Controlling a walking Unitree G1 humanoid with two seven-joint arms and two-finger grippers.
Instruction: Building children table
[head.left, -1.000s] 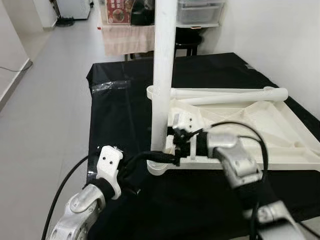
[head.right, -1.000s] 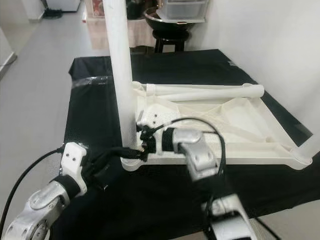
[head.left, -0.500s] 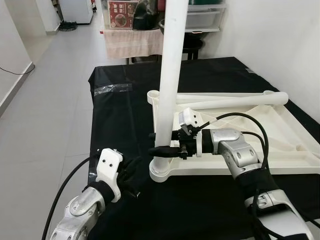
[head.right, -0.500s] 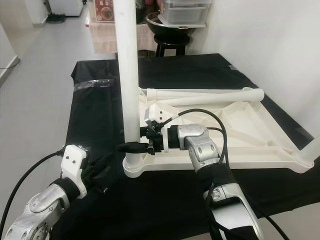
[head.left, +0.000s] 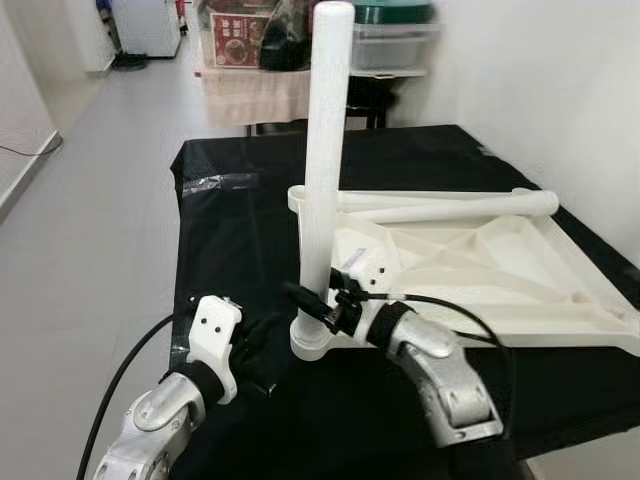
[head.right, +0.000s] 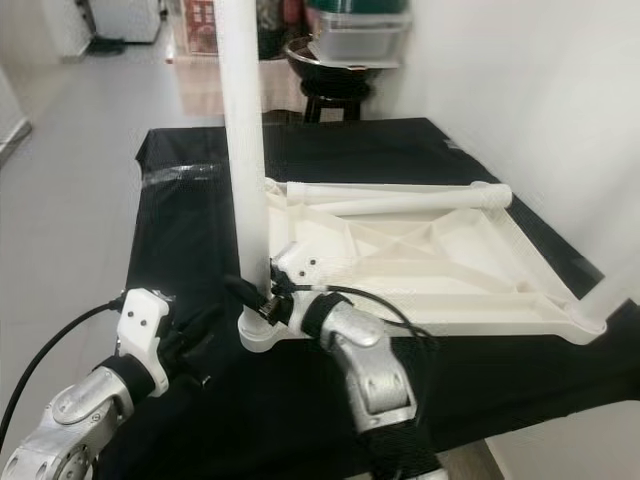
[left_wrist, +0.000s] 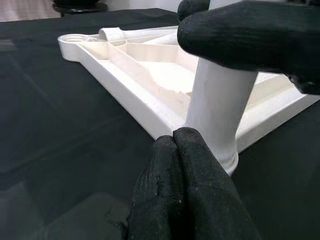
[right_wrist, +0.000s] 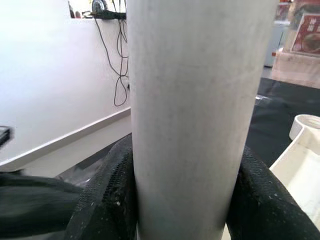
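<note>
A white plastic children's tabletop (head.left: 470, 265) lies upside down on a black cloth-covered table (head.left: 240, 240), its ribbed underside facing up and its near left corner socket (head.left: 312, 342) close to the table's near edge. One white table leg (head.left: 325, 150) stands upright in that socket, rising well above the tabletop. A second white leg (head.left: 450, 203) lies on its side along the far rim of the tabletop. The right gripper (head.left: 318, 305) reaches in from the near right and pinches the upright leg low down, just above the socket; in the right wrist view its black fingers (right_wrist: 107, 192) sit against both sides of the leg. The left gripper (left_wrist: 185, 145) hovers low above the black cloth just left of the socket, its fingers pressed together with nothing between them, the tips right at the base of the leg. Beyond the table stand a cloth-draped shelf (head.left: 250, 90) and a clear storage box (head.left: 395, 45), with grey floor (head.left: 90, 220) to the left.
</note>
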